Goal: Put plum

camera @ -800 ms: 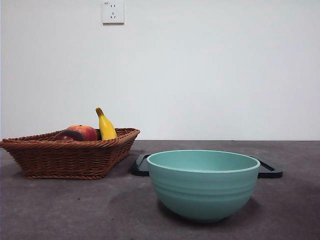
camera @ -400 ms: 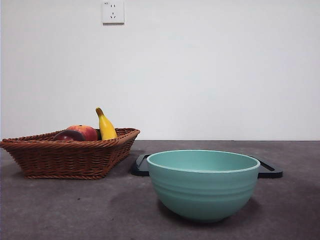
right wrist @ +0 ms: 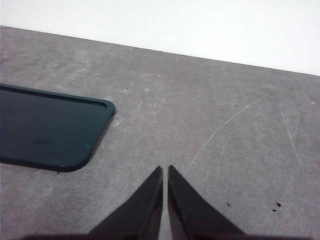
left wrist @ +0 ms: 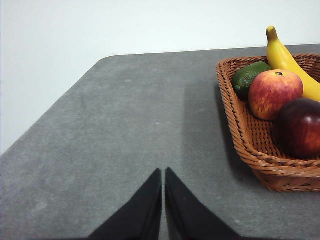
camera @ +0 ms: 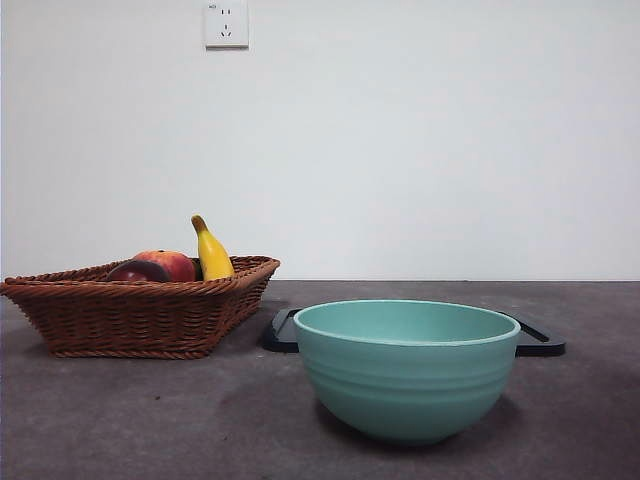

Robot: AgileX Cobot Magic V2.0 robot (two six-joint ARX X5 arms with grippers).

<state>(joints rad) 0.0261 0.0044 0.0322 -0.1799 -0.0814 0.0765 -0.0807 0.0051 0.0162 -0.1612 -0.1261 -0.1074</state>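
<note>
The plum [left wrist: 301, 127], dark maroon and glossy, lies in the brown wicker basket [left wrist: 245, 130] beside a red-orange apple-like fruit [left wrist: 274, 93]. From the front only its top [camera: 138, 271] shows above the basket rim [camera: 140, 288]. My left gripper [left wrist: 163, 173] hovers shut over bare table beside the basket, holding nothing. Over the table near a dark tray [right wrist: 47, 130], my right gripper [right wrist: 165, 170] is shut and empty too. Neither arm shows in the front view.
A yellow banana [camera: 211, 251] and a green fruit [left wrist: 249, 77] share the basket. A teal bowl [camera: 407, 366] stands at the front centre, with the dark tray [camera: 540, 340] behind it. A wall socket [camera: 226, 23] is on the back wall.
</note>
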